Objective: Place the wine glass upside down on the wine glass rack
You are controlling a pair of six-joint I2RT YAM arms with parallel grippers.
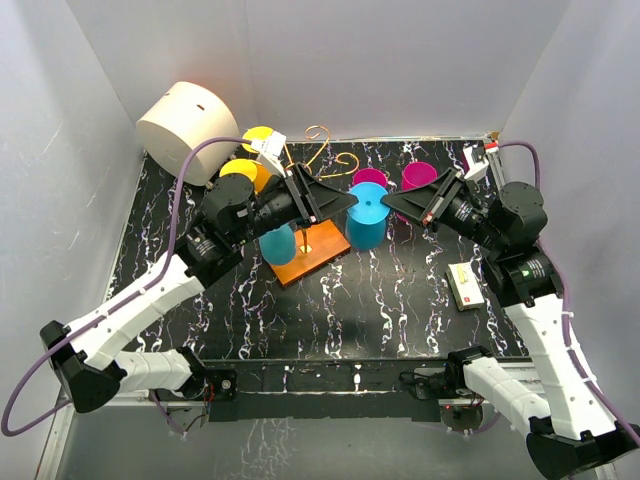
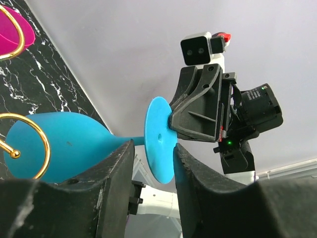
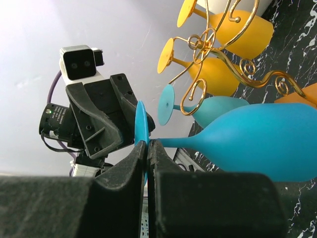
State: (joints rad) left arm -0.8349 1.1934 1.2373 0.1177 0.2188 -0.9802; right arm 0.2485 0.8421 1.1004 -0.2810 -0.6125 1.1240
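Note:
The blue wine glass [image 1: 367,218] is held bowl-down beside the gold wire rack [image 1: 322,150], which stands on an orange-brown wooden base [image 1: 312,257]. My right gripper [image 1: 392,205] is shut on the rim of the glass's foot disc [image 3: 141,124]; its own view [image 3: 147,148] shows the bowl [image 3: 262,141] to the right. My left gripper [image 1: 342,202] is open, its fingers [image 2: 114,168] on either side of the foot [image 2: 161,141] without closing on it. The rack's scroll arms [image 3: 208,54] show behind the blue glass.
A teal glass [image 1: 278,244] and two yellow glasses [image 1: 243,170] hang on the rack. Two magenta glasses [image 1: 418,176] stand behind the blue one. A white cylinder [image 1: 186,126] is at the back left. A small box [image 1: 465,285] lies at the right.

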